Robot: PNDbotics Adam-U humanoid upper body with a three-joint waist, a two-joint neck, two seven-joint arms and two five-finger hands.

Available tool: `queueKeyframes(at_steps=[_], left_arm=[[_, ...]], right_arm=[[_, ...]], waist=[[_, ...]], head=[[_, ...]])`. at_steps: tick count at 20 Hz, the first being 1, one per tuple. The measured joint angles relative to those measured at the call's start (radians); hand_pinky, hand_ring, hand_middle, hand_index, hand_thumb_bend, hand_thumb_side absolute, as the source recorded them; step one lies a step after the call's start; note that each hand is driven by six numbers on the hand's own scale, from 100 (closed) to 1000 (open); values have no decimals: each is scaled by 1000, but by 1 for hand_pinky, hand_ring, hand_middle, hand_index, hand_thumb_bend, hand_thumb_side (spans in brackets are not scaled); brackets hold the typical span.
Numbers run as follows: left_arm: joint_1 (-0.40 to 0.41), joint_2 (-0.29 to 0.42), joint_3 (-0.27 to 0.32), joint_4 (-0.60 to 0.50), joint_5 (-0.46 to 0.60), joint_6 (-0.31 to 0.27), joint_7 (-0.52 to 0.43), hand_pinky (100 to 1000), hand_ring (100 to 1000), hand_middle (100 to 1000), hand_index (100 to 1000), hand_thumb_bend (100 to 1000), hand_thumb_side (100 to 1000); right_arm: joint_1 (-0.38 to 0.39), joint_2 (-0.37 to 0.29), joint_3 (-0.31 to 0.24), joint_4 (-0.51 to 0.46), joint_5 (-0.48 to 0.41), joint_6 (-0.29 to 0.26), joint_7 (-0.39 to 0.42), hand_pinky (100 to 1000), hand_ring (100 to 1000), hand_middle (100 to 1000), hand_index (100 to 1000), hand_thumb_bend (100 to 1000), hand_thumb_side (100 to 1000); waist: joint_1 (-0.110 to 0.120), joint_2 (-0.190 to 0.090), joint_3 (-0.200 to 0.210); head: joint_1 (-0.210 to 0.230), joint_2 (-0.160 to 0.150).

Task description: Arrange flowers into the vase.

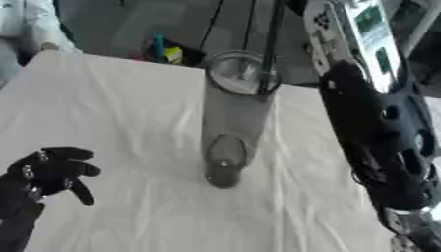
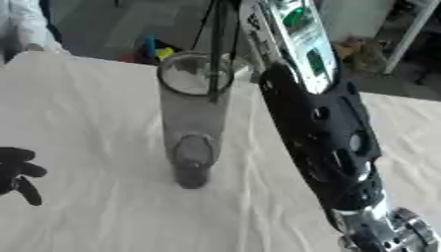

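- A tall clear glass vase (image 1: 234,118) stands upright near the middle of the desk (image 1: 112,108), which is covered with a creased white cloth.
- The vase is narrow at its thick base and wider at its round rim, seen from above so the opening faces the camera.
- A thin dark stem (image 2: 215,54) comes down from the top of the view and crosses the rim of the vase; its lower end lies at the mouth, though how far it sits inside cannot be told.
- No blossom shows on the stem; only the dark line of it is visible.
- The right arm (image 2: 323,142) fills the right side, large and close to the camera, black with a silver joint low down, reaching upward past the vase.
- The right hand itself lies beyond the top edge of both views, so its fingers cannot be seen.
- The left hand (image 1: 53,170) shows at the lower left, above the cloth and well apart from the vase.
- Its fingers are partly curled and spread, grasping nothing.
- Beyond the far edge of the desk, small colourful items (image 1: 164,49) lie on the floor, too blurred to name.
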Motion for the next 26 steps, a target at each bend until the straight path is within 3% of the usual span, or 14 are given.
queueKeyframes(at_steps=[4,12,21,26], left_arm=[[-4,0,0,0,-1,-2,-4,481,715,751,726,100,1000],[-6,0,-6,0,-8,-2,-13,482,717,753,725,100,1000],[-14,-1,-6,0,-16,-2,-23,482,717,755,725,100,1000],[-15,-2,-6,0,-18,-2,-30,482,718,756,724,100,1000]], right_arm=[[1,0,-6,0,0,-22,2,100,100,100,100,100,625],[-8,1,-13,19,-5,-67,18,100,100,100,100,100,673],[-18,2,-24,45,-5,-148,40,100,122,100,100,100,810],[-21,2,-30,54,-7,-208,51,100,127,100,100,100,838]], waist=[[0,5,4],[-1,16,12],[-13,33,25],[-17,44,29]], head=[[0,-1],[-5,-18],[-5,-33],[-5,-37]])
